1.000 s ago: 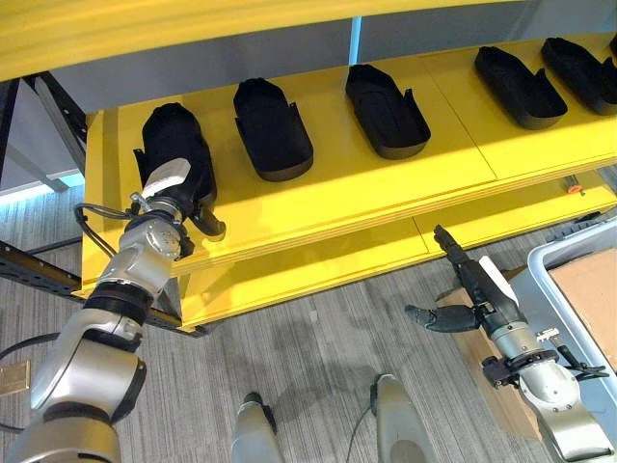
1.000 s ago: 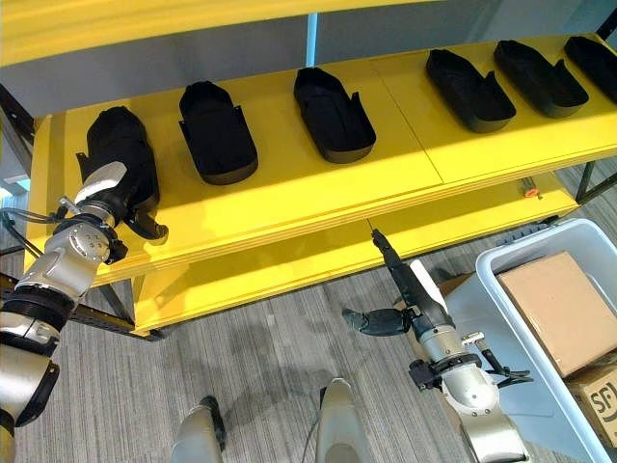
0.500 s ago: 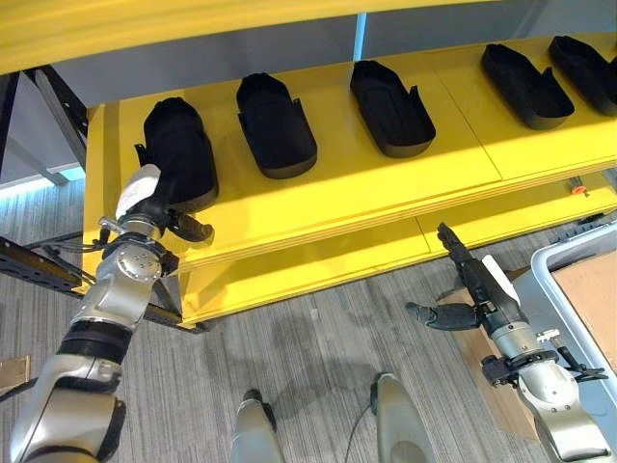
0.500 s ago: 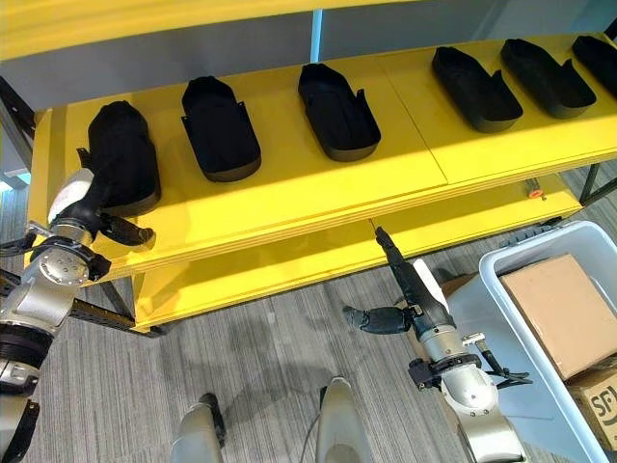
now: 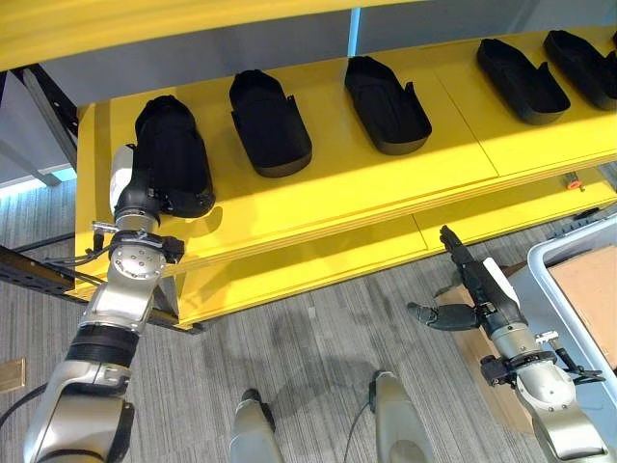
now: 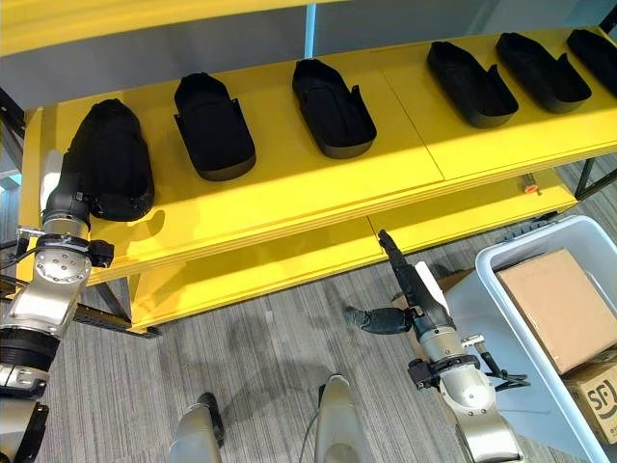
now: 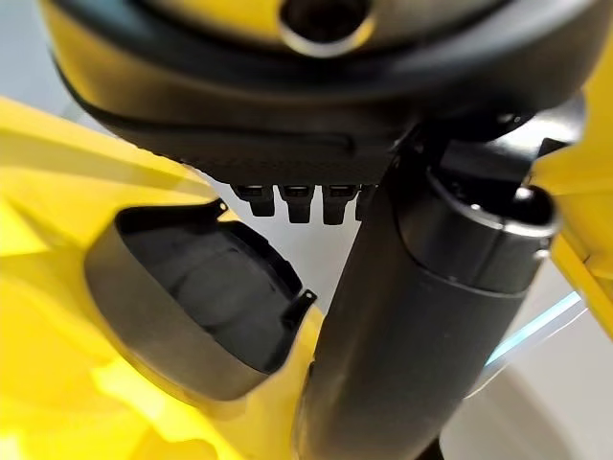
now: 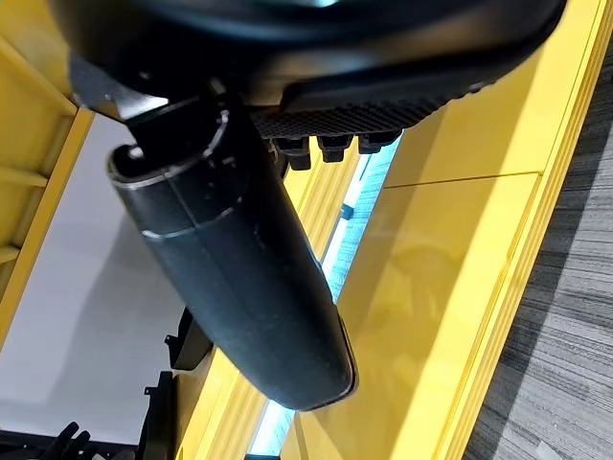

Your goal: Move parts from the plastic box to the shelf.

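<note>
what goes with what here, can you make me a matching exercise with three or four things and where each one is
1. left hand
2. right hand
3. cardboard box
4. leftmost black part

a. inside the plastic box
b. lying on the yellow shelf
c. open, over the floor below the shelf
d. at the shelf's left end, beside a part

Pairs: 1-d, 2-c, 3-a, 4-b

Grey wood-grain floor (image 6: 260, 386) runs beneath the racking. A black slotted steel beam (image 5: 34, 270) sits at the left, low, just above the floor.
</note>
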`<state>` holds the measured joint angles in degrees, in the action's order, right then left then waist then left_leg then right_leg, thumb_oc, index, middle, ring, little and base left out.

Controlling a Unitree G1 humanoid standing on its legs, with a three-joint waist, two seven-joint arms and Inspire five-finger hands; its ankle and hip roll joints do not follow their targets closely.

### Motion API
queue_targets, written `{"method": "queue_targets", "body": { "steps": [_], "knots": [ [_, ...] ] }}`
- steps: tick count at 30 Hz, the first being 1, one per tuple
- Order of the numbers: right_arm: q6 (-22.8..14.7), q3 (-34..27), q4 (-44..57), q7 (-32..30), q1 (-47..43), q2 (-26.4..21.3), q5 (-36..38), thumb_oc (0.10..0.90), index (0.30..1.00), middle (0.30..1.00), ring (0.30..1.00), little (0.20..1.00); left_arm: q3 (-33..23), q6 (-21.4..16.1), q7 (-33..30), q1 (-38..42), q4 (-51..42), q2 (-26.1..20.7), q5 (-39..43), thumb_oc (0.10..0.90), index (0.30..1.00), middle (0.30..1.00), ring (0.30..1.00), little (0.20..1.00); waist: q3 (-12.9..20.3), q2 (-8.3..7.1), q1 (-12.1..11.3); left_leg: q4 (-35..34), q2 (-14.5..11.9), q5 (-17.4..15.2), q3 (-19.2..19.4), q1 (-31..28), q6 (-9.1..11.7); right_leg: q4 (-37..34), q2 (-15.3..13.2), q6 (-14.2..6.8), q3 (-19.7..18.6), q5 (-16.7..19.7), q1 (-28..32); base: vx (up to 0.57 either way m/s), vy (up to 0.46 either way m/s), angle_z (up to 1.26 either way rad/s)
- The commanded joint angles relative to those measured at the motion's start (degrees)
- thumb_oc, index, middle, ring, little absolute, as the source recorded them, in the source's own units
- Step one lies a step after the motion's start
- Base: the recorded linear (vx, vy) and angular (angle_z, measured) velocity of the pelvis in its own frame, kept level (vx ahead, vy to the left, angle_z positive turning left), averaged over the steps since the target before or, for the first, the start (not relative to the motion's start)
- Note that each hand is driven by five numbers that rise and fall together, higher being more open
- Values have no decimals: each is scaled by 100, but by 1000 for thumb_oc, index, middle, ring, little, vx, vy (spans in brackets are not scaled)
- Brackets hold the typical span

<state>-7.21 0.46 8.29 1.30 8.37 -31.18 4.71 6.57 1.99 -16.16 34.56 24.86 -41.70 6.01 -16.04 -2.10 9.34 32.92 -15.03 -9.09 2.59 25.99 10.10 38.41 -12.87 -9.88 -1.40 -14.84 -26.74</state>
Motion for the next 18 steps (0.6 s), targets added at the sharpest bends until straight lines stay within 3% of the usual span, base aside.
{"method": "queue_targets", "body": {
  "steps": [1, 6, 10, 18],
  "knots": [
    [-591, -202, 409, -258, -416, -201, 134, 900, 1000, 1000, 1000, 1000, -158, -756, -529, 1060, 124, -126, 317, 900, 1000, 1000, 1000, 1000, 379, 128, 4, 70, 11, -232, -63, -196, -340, -188, 119, 321, 133, 243, 170, 0, 0, 0],
    [-597, -104, 408, -297, -455, -194, 129, 900, 1000, 1000, 1000, 1000, -87, -848, -587, 1240, 332, 25, 723, 900, 1000, 1000, 1000, 1000, 378, 126, 38, 79, -9, -225, -53, -187, -342, -168, 122, 311, 124, 245, 141, 3, 1, -2],
    [-608, 30, 437, -368, -513, -192, 134, 900, 1000, 1000, 1000, 1000, -75, -1006, -663, 1482, 769, 302, 1530, 900, 1000, 1000, 1000, 1000, 370, 100, 91, 99, -12, -220, -43, -155, -342, -177, 121, 317, 118, 260, 127, 0, 0, 0],
    [-645, 94, 492, -427, -452, -216, 190, 900, 1000, 1000, 1000, 1000, -129, -1110, -688, 1730, 1399, 332, 2153, 900, 1000, 1000, 1000, 1000, 375, 73, 160, 187, -24, -253, -28, -92, -346, -138, 116, 311, 99, 248, 59, 12, 3, -5]
  ]
}}
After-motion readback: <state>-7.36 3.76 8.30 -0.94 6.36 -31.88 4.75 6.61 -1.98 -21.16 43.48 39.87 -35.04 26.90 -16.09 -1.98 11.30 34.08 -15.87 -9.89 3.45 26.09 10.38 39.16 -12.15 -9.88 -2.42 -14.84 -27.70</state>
